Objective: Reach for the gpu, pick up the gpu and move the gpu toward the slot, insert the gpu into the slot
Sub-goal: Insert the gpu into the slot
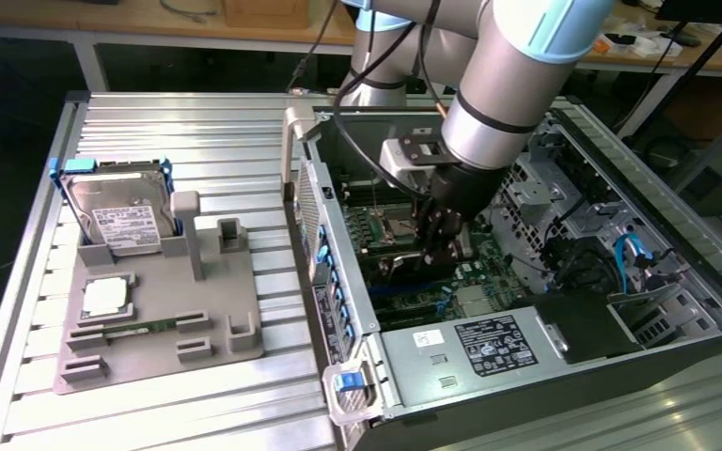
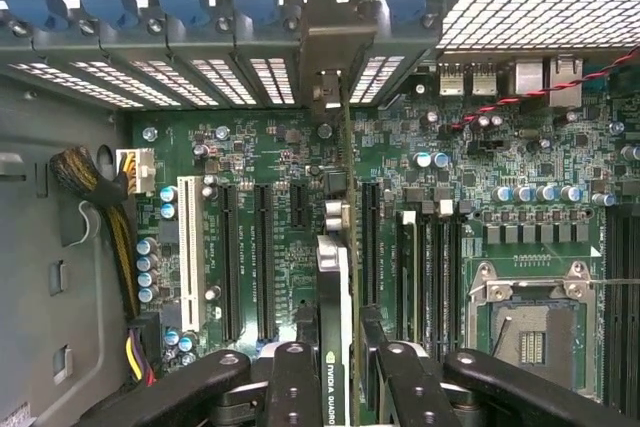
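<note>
1. Grasping the gpu [image 2: 334, 282] with both fingers [image 2: 293, 387], one clenched on each flat face, the gripper [image 1: 442, 246] reaching down into the open computer case [image 1: 662, 310] at the exterior view's right of the table [image 1: 173, 413].
2. Holding the card edge-on over the green motherboard [image 2: 290, 147], among parallel dark connectors [image 2: 263, 257]. Cannot tell whether seated, with the slot hidden under the card's lower edge.
3. Keep the card upright and parallel to the neighbouring connectors, allowing no twist in the grip.
4. Line up the metal bracket [image 2: 330, 37] with the rear wall opening of the case before pressing.
5. Press straight down and evenly along the whole length, never one end first.
6. Mind the capacitors [image 2: 430, 159] and the processor socket [image 2: 530, 317] close on one side.
7. Looks thin, flat and dark, with a pale green strip and white lettering near the fingers. Probably rigid, and unforgiving of side load on the edge contacts.
</note>
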Controlling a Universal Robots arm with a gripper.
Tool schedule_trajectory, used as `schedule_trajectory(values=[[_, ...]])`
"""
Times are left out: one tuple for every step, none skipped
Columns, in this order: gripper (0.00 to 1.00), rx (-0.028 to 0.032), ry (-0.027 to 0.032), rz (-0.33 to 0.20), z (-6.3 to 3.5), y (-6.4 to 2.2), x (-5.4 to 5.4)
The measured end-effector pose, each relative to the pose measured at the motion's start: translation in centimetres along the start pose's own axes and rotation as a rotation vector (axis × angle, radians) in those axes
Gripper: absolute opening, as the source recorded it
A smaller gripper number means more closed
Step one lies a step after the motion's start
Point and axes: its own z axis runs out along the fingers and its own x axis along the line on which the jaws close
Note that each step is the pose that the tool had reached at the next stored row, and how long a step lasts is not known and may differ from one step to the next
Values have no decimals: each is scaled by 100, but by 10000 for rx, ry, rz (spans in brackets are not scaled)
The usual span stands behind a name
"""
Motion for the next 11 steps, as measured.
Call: schedule_trajectory(values=[[27,-1,1,12,4,0,1],[27,-2,3,28,9,0,1],[27,4,-7,39,16,-1,1],[27,3,-7,50,21,-1,1],[27,1,-6,61,23,-1,2],[27,0,-4,71,26,-1,2],[27,0,-5,79,29,-1,2],[27,0,-5,86,33,-1,2],[27,0,-7,89,35,-2,2],[27,0,-10,91,39,-2,2],[27,0,-14,93,43,-2,2]])
